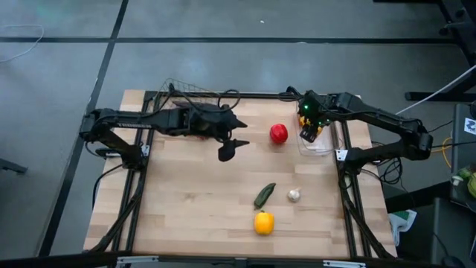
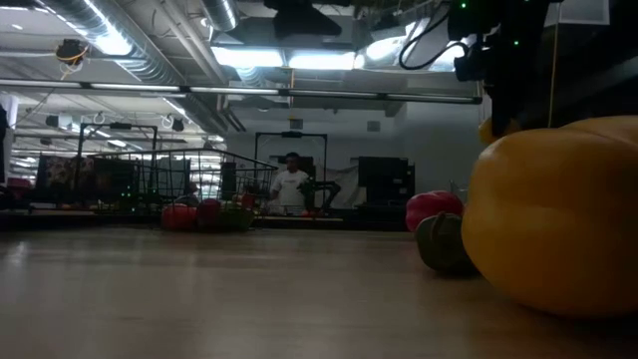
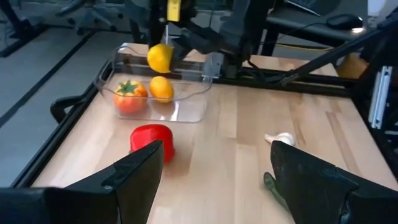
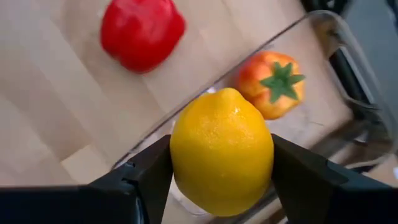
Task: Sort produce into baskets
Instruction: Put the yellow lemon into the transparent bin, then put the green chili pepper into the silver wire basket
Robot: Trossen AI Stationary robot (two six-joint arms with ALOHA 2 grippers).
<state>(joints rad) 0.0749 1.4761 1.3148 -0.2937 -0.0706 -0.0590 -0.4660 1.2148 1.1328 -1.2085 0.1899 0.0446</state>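
My right gripper [image 1: 308, 134] hangs over the clear plastic bin [image 1: 327, 146] at the table's far right, shut on a yellow lemon [image 4: 221, 152]. An orange-red tomato [image 3: 130, 96] and an orange [image 3: 161, 89] lie on the bin's floor. A red pepper [image 1: 278, 133] stands on the table just left of the bin. My left gripper [image 1: 230, 149] hovers open over the table's middle, with nothing between its fingers. A green chili [image 1: 264, 195], a garlic bulb [image 1: 294, 195] and a yellow pepper [image 1: 263, 222] lie nearer the front edge. The wire basket [image 1: 186, 88] sits at the far left, partly hidden by my left arm. My right gripper pinches the lemon between its two fingers, one on each of its rounded sides [image 4: 180, 155]. The fingers come from above and point steeply down. The lemon is lifted clear and hangs above the bin's rim [image 3: 160, 57].
Dark metal rails [image 1: 346, 186] run along the table's left, right and far edges. Bare wood lies between the red pepper and the three pieces near the front. In the low view, a person [image 2: 290, 184] stands in the room beyond the table.
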